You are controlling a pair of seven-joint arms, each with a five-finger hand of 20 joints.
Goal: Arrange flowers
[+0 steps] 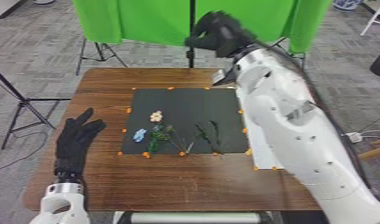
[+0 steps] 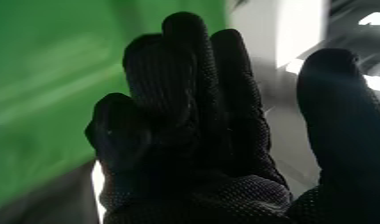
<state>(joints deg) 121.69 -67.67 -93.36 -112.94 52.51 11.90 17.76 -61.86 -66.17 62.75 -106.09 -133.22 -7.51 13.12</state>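
In the head view my right hand [image 1: 220,36] is raised beyond the table's far edge, in front of the green cloth. My left hand [image 1: 74,142] lies over the table's left side, its fingers partly bent. On the black sheet [image 1: 191,102] are a pale peach flower [image 1: 156,116], a light blue flower [image 1: 139,134] and several green stems [image 1: 154,142], with darker stems [image 1: 202,134] to their right. Seen from the right wrist, the right hand [image 2: 200,145] has its fingers partly curled, the thumb apart, and nothing held.
The brown table [image 1: 151,182] carries orange markers [image 1: 146,155] around the sheet's edges. A white sheet [image 1: 265,150] lies beside the black one, partly under the right arm. Stands [image 1: 25,100] hold the floor left of and behind the table.
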